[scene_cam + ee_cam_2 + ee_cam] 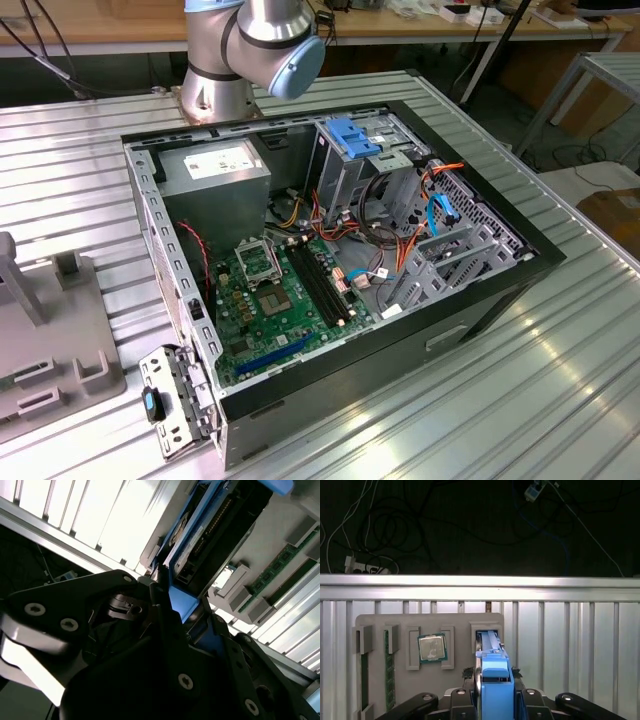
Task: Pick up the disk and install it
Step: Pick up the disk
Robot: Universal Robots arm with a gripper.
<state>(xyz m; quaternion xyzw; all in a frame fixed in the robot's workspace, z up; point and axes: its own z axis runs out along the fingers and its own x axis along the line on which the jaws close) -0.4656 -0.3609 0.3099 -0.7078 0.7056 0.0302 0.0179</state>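
In the first wrist view the disk [490,645] stands on edge, its bright blue rail facing the camera. Its far end sits at a slot of the grey holder tray [465,622]. My gripper [490,673] is shut on it, with black fingertips [468,672] pressed against both sides of the rail. In the second wrist view the dark disk body with its blue rail [210,530] runs away from the black gripper [172,597], above the tray. I cannot tell whether the disk is lifted clear of the slot.
On the tray a processor chip [432,647] and a green memory stick [389,670] rest in their own slots. The open computer case [480,300] lies on the ribbed metal table, with a motherboard [270,290] and a tall metal cage with a light-blue latch [352,135]. The table edge [480,587] is close beyond the tray.
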